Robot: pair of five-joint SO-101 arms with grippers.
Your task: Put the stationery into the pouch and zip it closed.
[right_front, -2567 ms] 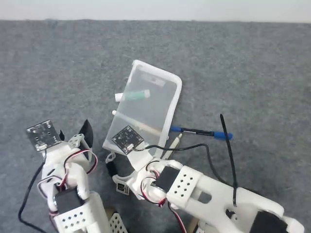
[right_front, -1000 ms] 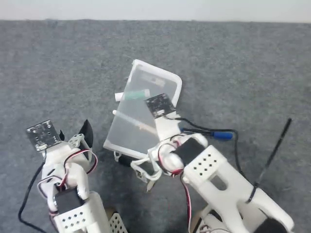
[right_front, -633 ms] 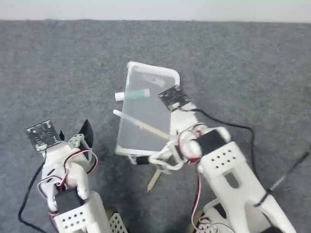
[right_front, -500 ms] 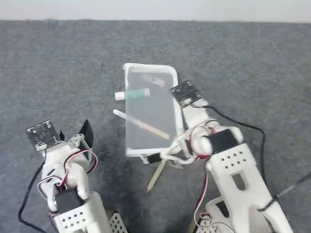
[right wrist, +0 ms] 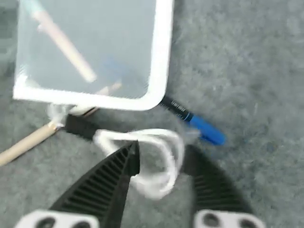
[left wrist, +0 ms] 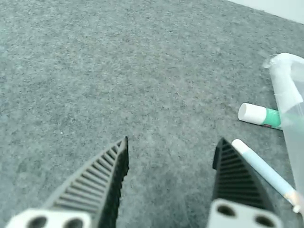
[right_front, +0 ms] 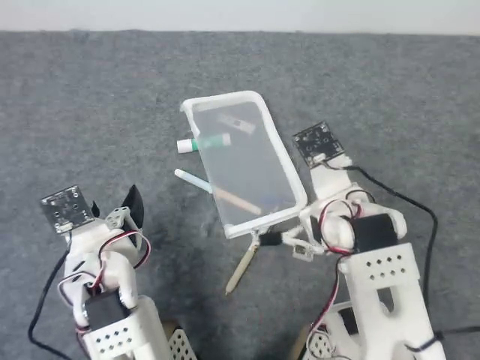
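Observation:
A translucent pouch (right_front: 247,161) with white edging lies flat in the middle of the grey mat. Through it I see a green-and-white glue stick (right_front: 204,142) and a pale blue pen (right_front: 192,179), both poking out past its left edge. A wooden pencil (right_front: 241,268) lies by its near corner. My right gripper (right_front: 289,241) is at that corner, opening at the pouch's white pull loop (right wrist: 159,156) beside the black zipper tab (right wrist: 80,126). A blue pen (right wrist: 199,129) sticks out from under the pouch. My left gripper (left wrist: 173,142) is open over bare mat, left of the glue stick (left wrist: 259,115).
The grey mat (right_front: 90,105) runs to a pale wall at the back. The right arm's body and its black cable (right_front: 409,206) occupy the lower right, and the left arm's body (right_front: 105,285) the lower left.
My right arm swung from left to right, dragging the pouch's near end by its pull so the pouch turned over the glue stick and pale pen, which stayed. The left arm has not moved.

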